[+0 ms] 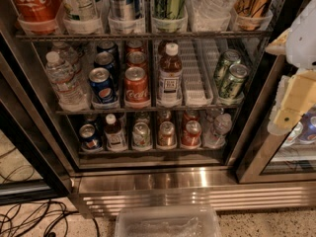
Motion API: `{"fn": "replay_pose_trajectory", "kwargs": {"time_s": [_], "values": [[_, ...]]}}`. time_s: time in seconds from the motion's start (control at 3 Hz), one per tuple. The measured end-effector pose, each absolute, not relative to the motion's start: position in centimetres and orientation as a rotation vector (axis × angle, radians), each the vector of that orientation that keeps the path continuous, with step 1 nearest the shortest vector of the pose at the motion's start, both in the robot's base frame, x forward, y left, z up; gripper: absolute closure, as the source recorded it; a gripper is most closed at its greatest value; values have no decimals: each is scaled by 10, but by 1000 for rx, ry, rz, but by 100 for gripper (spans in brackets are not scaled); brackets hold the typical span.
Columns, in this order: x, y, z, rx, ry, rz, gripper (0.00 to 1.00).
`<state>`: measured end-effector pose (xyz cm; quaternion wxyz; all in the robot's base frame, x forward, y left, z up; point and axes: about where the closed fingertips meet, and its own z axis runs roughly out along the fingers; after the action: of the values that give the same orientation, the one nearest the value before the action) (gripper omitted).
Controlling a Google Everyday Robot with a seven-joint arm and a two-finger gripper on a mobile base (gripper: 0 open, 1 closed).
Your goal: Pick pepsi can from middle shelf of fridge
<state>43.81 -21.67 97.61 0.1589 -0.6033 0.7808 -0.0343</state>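
The fridge [197, 181] stands open in front of me, with a steel base grille and several wire shelves of drinks. The middle shelf [197, 107] holds a lane of blue pepsi cans on its left side. The front pepsi can [102, 85] stands upright at the shelf's front edge, with more blue cans behind it. My gripper [291, 105], cream and white, hangs at the far right, outside the shelves. It is in front of the right door frame, level with the middle shelf and well to the right of the pepsi can.
On the middle shelf, a water bottle [61, 80] stands left of the pepsi can and red Coca-Cola cans [136, 86] right of it. Further right are a brown bottle [170, 75] and green cans [232, 80]. A clear plastic bin [168, 221] and cables [29, 218] lie on the floor.
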Motion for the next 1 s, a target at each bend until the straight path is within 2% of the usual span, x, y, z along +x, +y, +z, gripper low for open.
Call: {"fn": "replay_pose_trajectory", "kwargs": {"time_s": [0.67,1.0], "values": [[436,-210,972,-1700,2227,-90,0],[419,-180,955,-1593,2224,-11,0]]}}
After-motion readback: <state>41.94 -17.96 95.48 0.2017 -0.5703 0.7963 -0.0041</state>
